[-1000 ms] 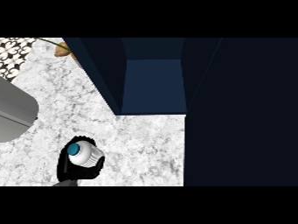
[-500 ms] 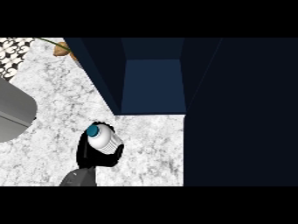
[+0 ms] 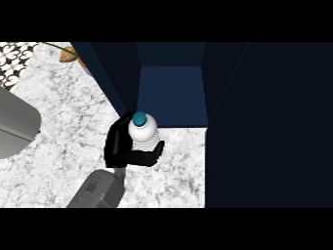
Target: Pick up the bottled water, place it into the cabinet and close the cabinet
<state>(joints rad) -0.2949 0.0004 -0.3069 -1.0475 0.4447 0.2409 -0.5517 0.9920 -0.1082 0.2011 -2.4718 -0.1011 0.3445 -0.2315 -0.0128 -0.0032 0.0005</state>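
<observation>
the left hand point(image 3: 117, 146) gripped the upright teal-capped white plastic water bottle point(image 3: 143, 129) at the open dark-blue cabinet point(image 3: 173, 95) mouth, ready for placing inside.

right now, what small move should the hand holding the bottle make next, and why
Probably ease the left hand forward, carrying the white, teal-capped water bottle into the dark blue open cabinet: the bottle stands gripped at its front edge, not yet inside.
</observation>
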